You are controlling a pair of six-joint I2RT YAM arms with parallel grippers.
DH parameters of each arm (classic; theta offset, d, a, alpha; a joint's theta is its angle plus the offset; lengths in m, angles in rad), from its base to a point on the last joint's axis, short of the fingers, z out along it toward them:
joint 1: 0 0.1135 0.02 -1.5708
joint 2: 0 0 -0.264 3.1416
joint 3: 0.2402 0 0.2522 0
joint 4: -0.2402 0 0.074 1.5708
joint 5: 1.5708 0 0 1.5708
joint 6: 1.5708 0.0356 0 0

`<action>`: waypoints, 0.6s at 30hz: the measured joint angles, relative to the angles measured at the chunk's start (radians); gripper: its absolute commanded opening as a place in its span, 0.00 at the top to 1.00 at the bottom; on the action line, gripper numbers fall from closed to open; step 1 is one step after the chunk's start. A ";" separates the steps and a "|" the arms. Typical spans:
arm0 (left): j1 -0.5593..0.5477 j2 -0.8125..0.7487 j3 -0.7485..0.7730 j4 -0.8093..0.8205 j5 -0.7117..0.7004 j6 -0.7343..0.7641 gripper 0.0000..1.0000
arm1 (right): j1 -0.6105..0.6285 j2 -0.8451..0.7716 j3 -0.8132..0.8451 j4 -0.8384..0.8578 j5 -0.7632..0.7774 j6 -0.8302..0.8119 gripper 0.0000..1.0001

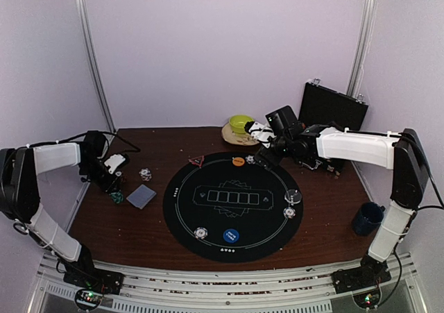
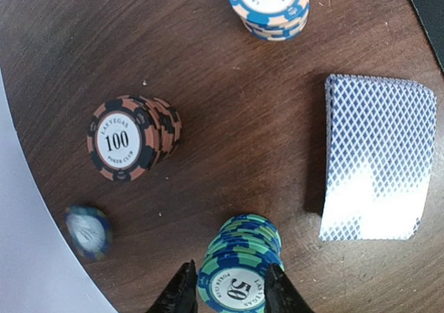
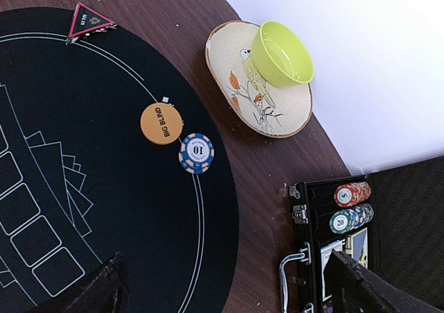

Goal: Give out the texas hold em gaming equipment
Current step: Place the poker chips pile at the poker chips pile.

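My left gripper is shut on a stack of green 50 chips at the table's left, beside the grey-blue card deck. An orange 100 stack, a blue 10 stack and a lone blue chip stand nearby. My right gripper hangs open over the far right edge of the black mat, holding nothing. On the mat lie a red triangle, an orange disc and a blue 10 chip. A clear disc and a blue disc also sit there.
An open black case with more chip stacks lies right of the mat. A green bowl on a plate stands at the back. A dark blue mug sits at the right. The left table edge is close to the green stack.
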 measured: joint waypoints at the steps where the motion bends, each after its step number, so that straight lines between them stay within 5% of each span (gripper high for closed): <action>1: 0.000 0.001 0.000 0.002 0.000 0.000 0.65 | 0.000 0.000 0.000 0.000 0.000 0.000 0.00; 9: 0.000 0.001 -0.001 0.003 0.001 -0.001 0.61 | 0.000 0.000 0.000 0.000 0.000 0.000 0.00; 18: 0.000 -0.023 0.000 -0.008 0.020 -0.008 0.37 | 0.000 0.000 -0.001 0.000 0.000 0.000 0.00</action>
